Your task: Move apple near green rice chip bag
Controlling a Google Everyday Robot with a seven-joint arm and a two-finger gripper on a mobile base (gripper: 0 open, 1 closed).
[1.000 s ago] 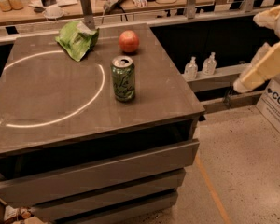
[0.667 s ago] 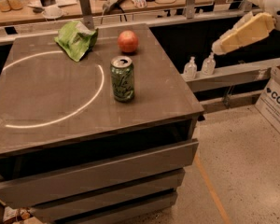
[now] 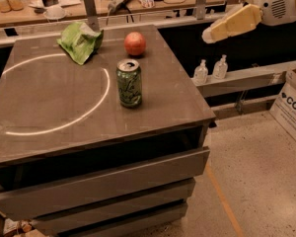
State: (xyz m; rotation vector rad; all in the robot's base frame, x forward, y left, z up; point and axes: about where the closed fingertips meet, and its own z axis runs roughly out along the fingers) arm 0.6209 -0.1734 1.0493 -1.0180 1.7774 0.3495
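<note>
- Camera view, the only one you got: the gripper (image 3: pixel 212 33) hung in the air at the upper right, past the right edge of the table (image 3: pixel 49 117) and well apart from everything on it.
- Its pale yellow tip slanted down and to the left, toward the table's far right corner. You couldn't tell whether it was spread or pressed together from this angle, and it wasn't carrying anything you could see.
- The apple (image 3: pixel 135 43) sat on the tabletop near the far edge, right of centre, touching nothing. It was pretty much round, so no real long axis, and you couldn't make out which way its stem pointed.
- The green rice chip bag (image 3: pixel 80 42) lay crumpled to the left of the apple, also near the far edge. There was a clear gap between the two. The bag's paler, scrunched end sat at the back right, on the apple's side, and the green body tapered toward the near side.
- A green soda can (image 3: pixel 129 83) stood upright in front of the apple, closer to you, just outside a white ring (image 3: pixel 106 90) on the tabletop.
- Two small bottles (image 3: pixel 210 69) stood on a low ledge right of the table, below the gripper, with a cardboard box (image 3: pixel 292 102) on the floor at the far right.
</note>
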